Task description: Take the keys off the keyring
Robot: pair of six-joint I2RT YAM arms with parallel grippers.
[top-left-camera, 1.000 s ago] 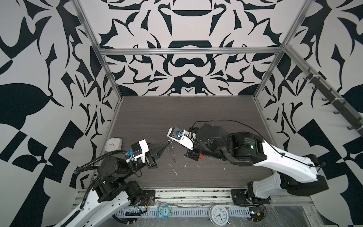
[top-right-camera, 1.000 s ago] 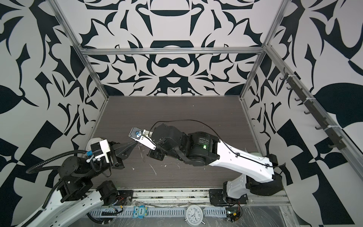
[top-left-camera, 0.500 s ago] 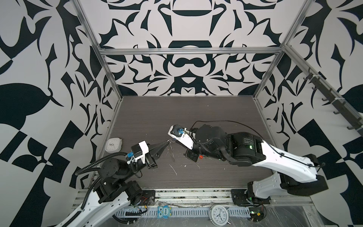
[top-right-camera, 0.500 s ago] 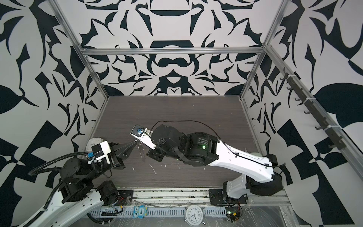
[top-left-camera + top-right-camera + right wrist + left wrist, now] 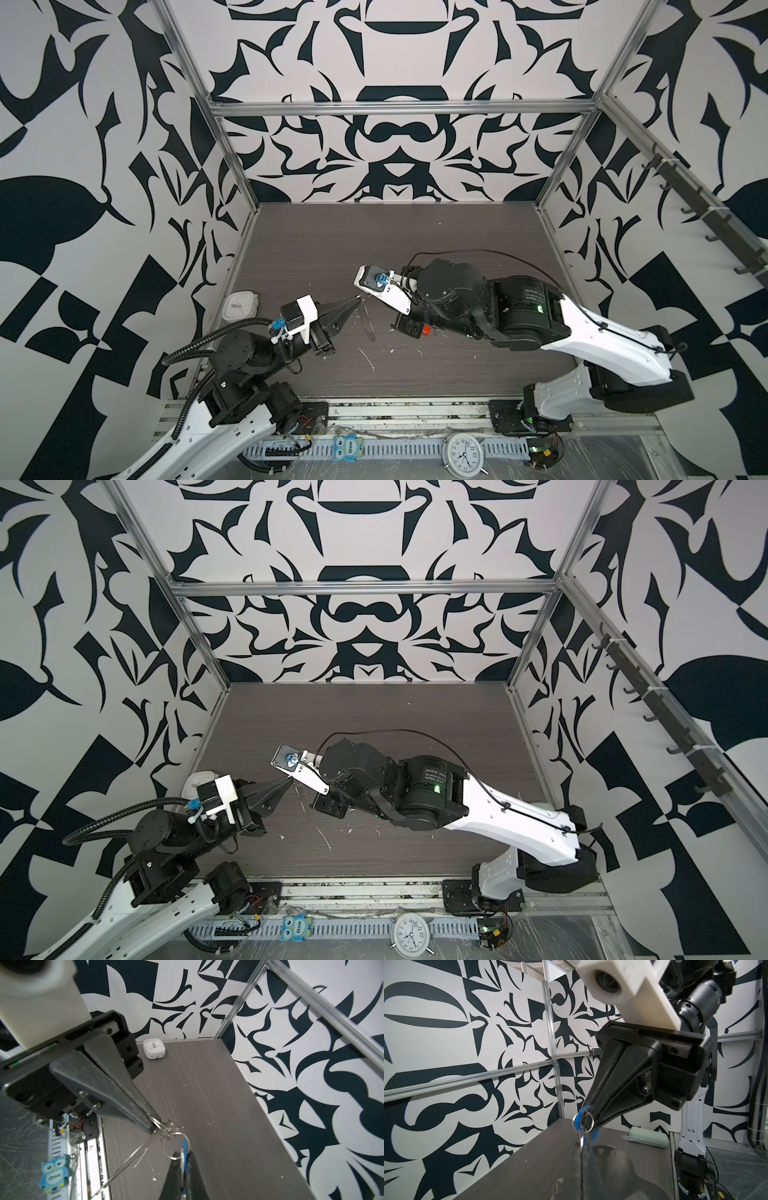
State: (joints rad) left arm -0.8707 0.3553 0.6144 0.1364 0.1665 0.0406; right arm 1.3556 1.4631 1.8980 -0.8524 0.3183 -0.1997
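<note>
Above the middle of the table my two grippers meet tip to tip. My left gripper (image 5: 356, 299) (image 5: 155, 1126) is shut on the small silver clips (image 5: 170, 1125) of the keyring. The keyring's thin strap (image 5: 128, 1159) (image 5: 368, 322) hangs down from them. My right gripper (image 5: 184, 1155) (image 5: 588, 1114) is shut on a key (image 5: 182, 1159) and its blue tag (image 5: 185, 1146) (image 5: 579, 1119), both seen edge-on between the fingers. A split ring (image 5: 166, 1151) links the tag to the clips. In the left wrist view my left gripper (image 5: 581, 1149) is a blurred shut wedge.
A white square clock (image 5: 240, 305) (image 5: 154, 1049) sits at the left wall. A pale green case (image 5: 648, 1139) lies behind the right arm. A red-orange piece (image 5: 426, 331) shows under the right arm. An owl figure (image 5: 348, 448) and a round clock (image 5: 462, 455) sit on the front rail.
The left gripper has edged slightly toward the right gripper. Both grips hold as before.
</note>
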